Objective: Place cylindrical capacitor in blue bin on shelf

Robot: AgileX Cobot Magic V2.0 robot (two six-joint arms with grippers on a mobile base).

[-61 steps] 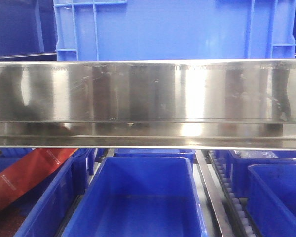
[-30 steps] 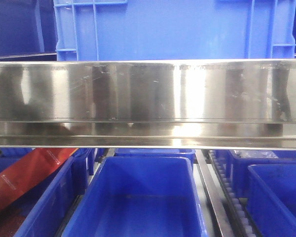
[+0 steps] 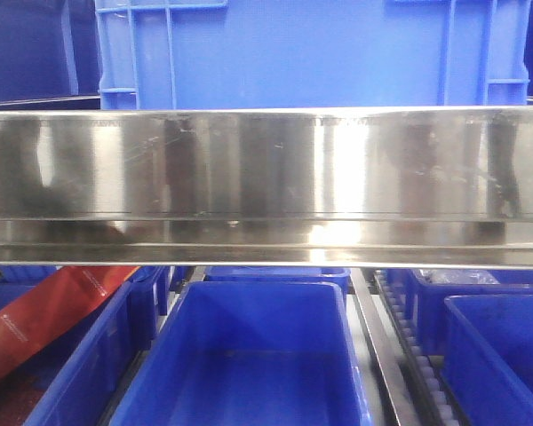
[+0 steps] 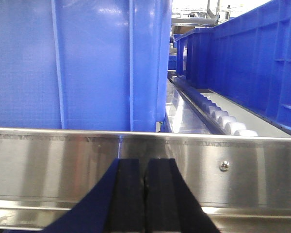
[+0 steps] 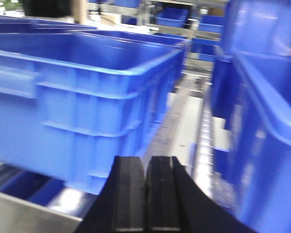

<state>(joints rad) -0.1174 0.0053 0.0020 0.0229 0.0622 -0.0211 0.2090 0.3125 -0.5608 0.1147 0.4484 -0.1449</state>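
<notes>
Stainless-steel shelf rack (image 3: 266,177), its wide scratched front rail shining, fills the front view, with a large blue plastic bin (image 3: 311,53) above and an open blue bin (image 3: 258,355) below beside an orange packet (image 3: 53,311). Grey roller tracks (image 4: 218,114) run between the bins, probably so the bins can slide. Only the wrist views show the arms: the left gripper (image 4: 144,194) faces the rail with its black pads pressed together, and the right gripper (image 5: 145,194) is likewise closed, nothing visible between them. No view shows the cylindrical capacitor, so I judge it is not yet picked
</notes>
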